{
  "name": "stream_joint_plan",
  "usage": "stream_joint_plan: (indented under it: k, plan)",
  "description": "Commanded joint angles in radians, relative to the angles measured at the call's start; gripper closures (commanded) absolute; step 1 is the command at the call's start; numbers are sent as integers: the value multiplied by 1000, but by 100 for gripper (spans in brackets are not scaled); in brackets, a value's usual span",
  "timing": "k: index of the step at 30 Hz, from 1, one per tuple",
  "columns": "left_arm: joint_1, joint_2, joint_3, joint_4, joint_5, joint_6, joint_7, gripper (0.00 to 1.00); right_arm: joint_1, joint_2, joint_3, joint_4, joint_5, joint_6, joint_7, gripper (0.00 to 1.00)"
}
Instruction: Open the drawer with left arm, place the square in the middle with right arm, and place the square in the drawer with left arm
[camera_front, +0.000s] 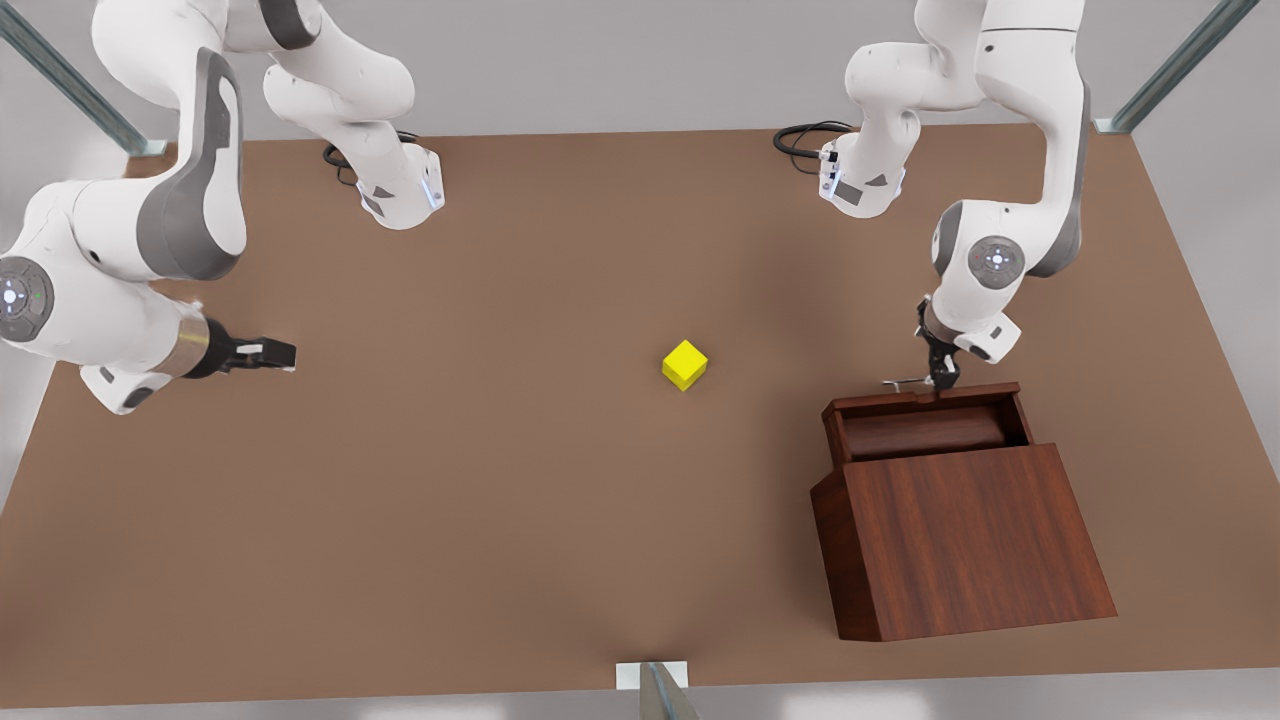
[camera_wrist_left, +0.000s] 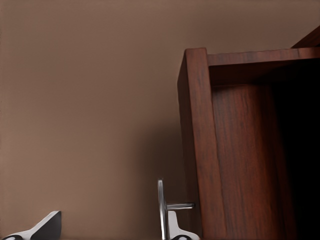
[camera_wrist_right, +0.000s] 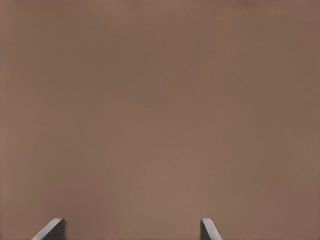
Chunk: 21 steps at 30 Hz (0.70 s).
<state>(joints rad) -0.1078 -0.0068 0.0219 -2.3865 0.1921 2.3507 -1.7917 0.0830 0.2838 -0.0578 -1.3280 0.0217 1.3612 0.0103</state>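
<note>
On the brown bench (camera_front: 500, 520), the yellow cube (camera_front: 685, 364) lies mid-surface, the drawer (camera_front: 925, 420) pulled partly out. The left hand (camera_front: 940, 378) is spread open at the handle (camera_wrist_left: 161, 207); it should be lifted clear before reaching for the cube. The right hand (camera_front: 262, 354) waits open, well apart.

No readable text

No words, labels, brand names, numbers or signs can be read anywhere in the three views.
</note>
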Motion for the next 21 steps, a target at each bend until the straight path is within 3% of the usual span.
stream_joint_plan:
  k: [1, 5, 7, 21]
  plan:
    - [-13, -2, 0, 0, -5, -2, 0, 0, -2, -3, 4, 0, -9, -10, 0, 0]
    - [-18, -7, -2, 0, -6, -21, -2, 0, -31, -84, -4, -125, 15, 75, -3, 0]
    - [-27, -7, -2, 0, -31, -21, 0, 0, -42, -213, -7, -361, 15, 306, -3, 0]
    - [-49, -35, -2, 1, -42, -91, -2, 0, -37, -199, -4, -335, -19, 325, -75, 0]
